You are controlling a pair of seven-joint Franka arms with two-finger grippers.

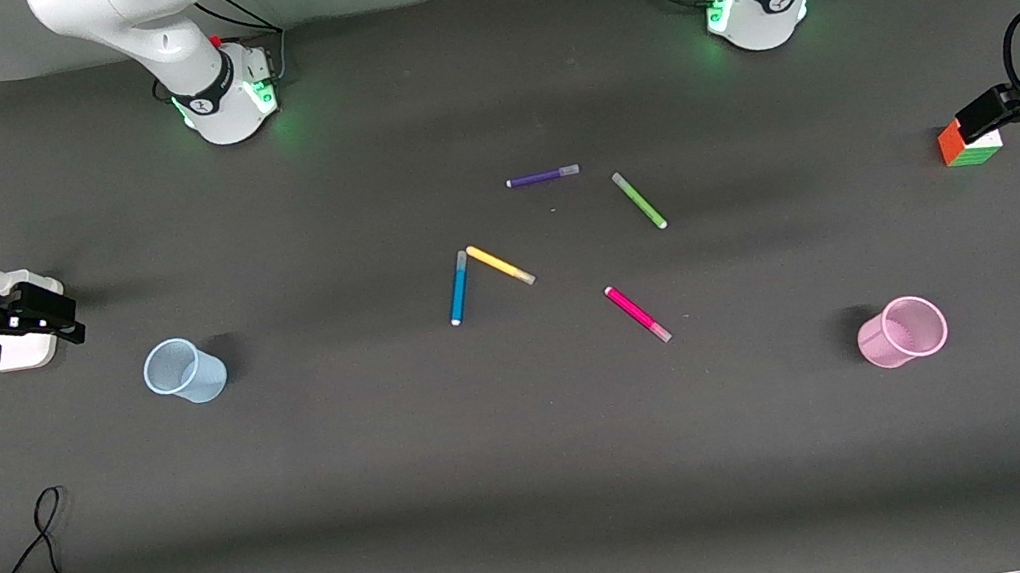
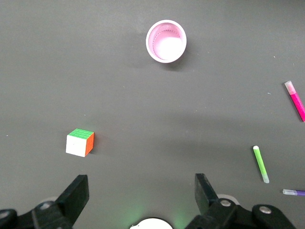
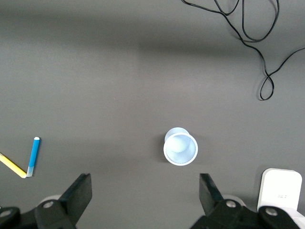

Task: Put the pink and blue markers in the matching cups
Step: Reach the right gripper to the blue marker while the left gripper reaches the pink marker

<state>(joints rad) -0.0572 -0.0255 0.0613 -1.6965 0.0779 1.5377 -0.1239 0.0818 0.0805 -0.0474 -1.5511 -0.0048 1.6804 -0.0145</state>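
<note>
While both fingers gape, markers lie apart.

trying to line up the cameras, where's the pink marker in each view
Front view: pink marker lies mid-table, nearer the camera than the green marker.
Left wrist view: at the picture's edge, partly cut off.
Right wrist view: not in it.
Shared landmark: the green marker shows in the front and left wrist views.

Lighting's pretty even and soft from overhead, with the dark table soaking most of it up. Cups throw short smudgy shadows; the pink cup shadow falls toward the right arm's end. Green glow at the arm bases, maybe LEDs. Everything's reasonably sharp, no glare.
</note>
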